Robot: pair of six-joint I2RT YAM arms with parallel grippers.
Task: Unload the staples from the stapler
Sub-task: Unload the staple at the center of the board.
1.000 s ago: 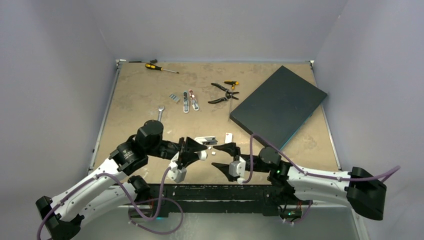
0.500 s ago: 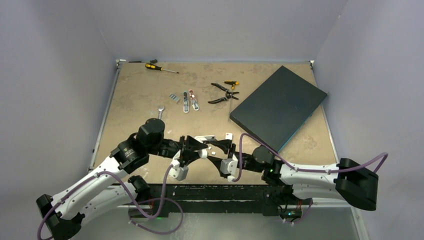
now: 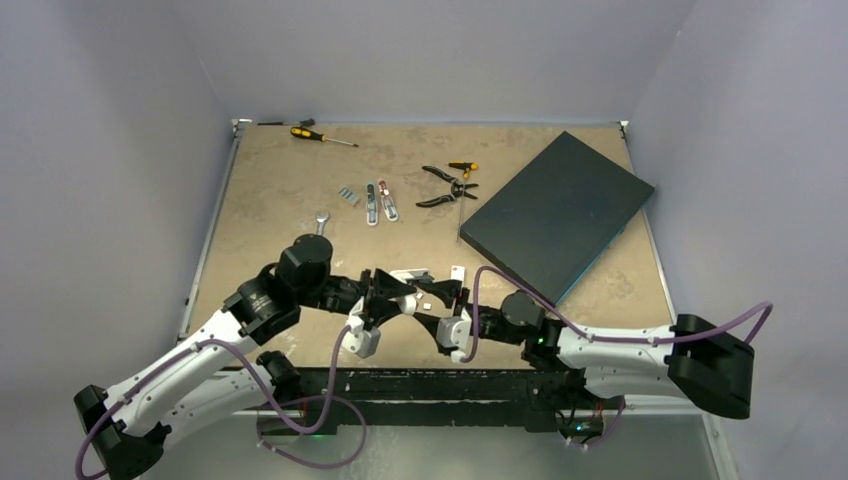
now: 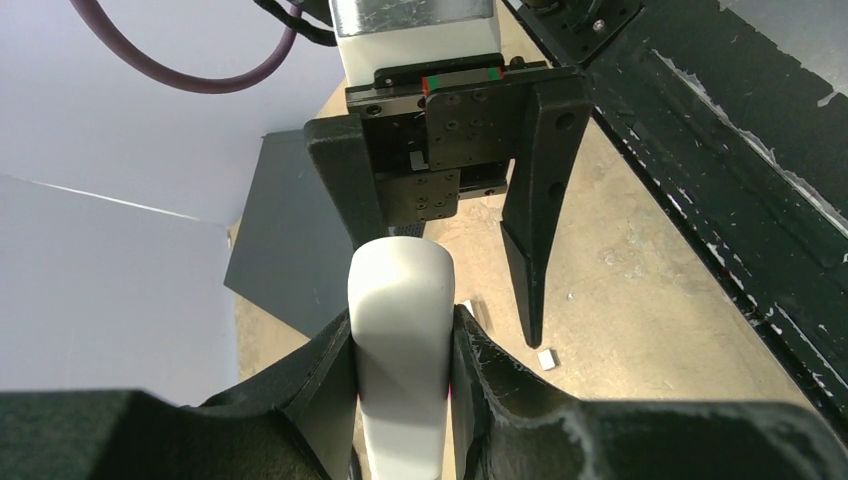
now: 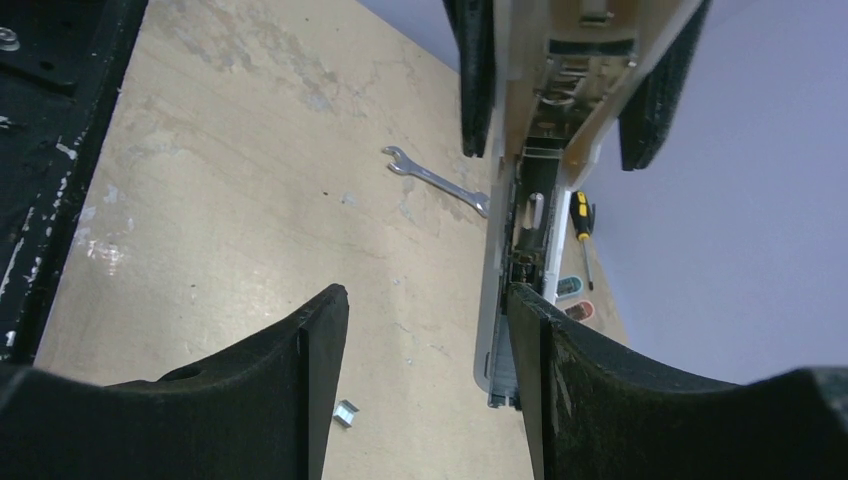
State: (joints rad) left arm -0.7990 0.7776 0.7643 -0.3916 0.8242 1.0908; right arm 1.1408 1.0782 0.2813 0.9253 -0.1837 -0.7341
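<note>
The stapler (image 4: 398,340), white and opened out, is held off the table (image 3: 280,190) near its front edge, clamped narrowly between the fingers of the left gripper (image 3: 386,296). The right gripper (image 5: 425,300) is set facing it with its jaws spread wide and nothing gripped; the stapler's lower channel is seen just beside one of its fingers (image 5: 560,400), the other finger being well apart from it. A small silvery block of staples (image 5: 345,412) lies loose on the table under the right gripper. Whether any are left in the channel cannot be told. Grey ribbed strips (image 3: 348,195) lie well apart, toward the back of the table, and a wrench (image 3: 321,222) is seen between them and the left arm.
</note>
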